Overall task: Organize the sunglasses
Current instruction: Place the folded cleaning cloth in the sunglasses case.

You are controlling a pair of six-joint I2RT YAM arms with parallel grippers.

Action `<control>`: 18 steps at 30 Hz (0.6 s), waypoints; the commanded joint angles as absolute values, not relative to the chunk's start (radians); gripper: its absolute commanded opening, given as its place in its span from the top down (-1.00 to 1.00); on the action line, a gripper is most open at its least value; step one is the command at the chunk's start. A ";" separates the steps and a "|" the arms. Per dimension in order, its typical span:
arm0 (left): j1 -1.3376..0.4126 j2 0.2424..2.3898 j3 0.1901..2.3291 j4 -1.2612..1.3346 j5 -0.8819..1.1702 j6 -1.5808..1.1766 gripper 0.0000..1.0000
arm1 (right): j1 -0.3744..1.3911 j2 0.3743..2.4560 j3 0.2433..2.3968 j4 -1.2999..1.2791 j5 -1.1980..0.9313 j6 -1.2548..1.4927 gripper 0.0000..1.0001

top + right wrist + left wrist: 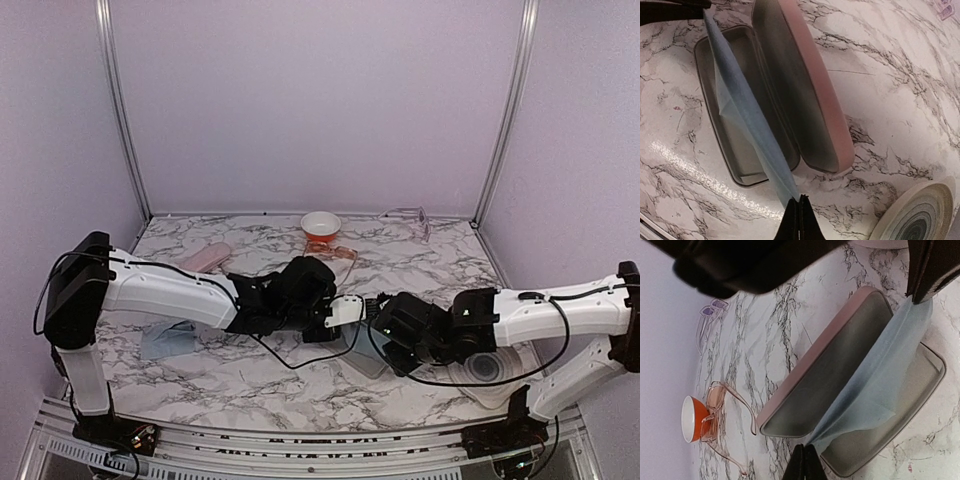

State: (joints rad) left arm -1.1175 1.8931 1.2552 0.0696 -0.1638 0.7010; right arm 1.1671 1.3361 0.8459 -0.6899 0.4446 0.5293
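The left gripper [801, 464] is pressed together on one corner of the cloth [875, 375]. The right gripper [799, 221] pinches the opposite corner. The cloth therefore hangs taut between them, slanting over the open case [810, 95]. Held this way, it looks meant either to line the case or to come out of it; I cannot tell which.

The open case lies near the middle of the surface [250, 385], toward its near edge, with no glasses in it. The orange pair [715, 405] lies at the far edge, right by the bowl [690, 419]. The pale pair [710, 315] sits in the far right corner. Neither is stowed yet.

A shut case [205, 257] lies toward the far left, and a ringed plate [920, 220] sits near the right edge. The surface is white marble with grey veins, enclosed by lilac walls [320, 100] and metal posts.
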 commanded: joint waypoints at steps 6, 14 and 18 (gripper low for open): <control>-1.094 1.959 1.332 0.063 -0.181 0.711 1.00 | 1.106 1.376 0.913 -0.617 0.441 0.441 1.00; -1.082 2.000 1.361 0.063 -0.188 0.716 1.00 | 1.085 1.394 0.902 -0.582 0.439 0.401 1.00; -1.076 2.017 1.377 0.060 -0.192 0.718 1.00 | 1.077 1.409 0.900 -0.572 0.440 0.392 1.00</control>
State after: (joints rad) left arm -1.0798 1.9720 1.3365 0.0692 -0.1654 0.7006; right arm 1.0679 1.3922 0.8661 -0.6498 0.4580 0.4667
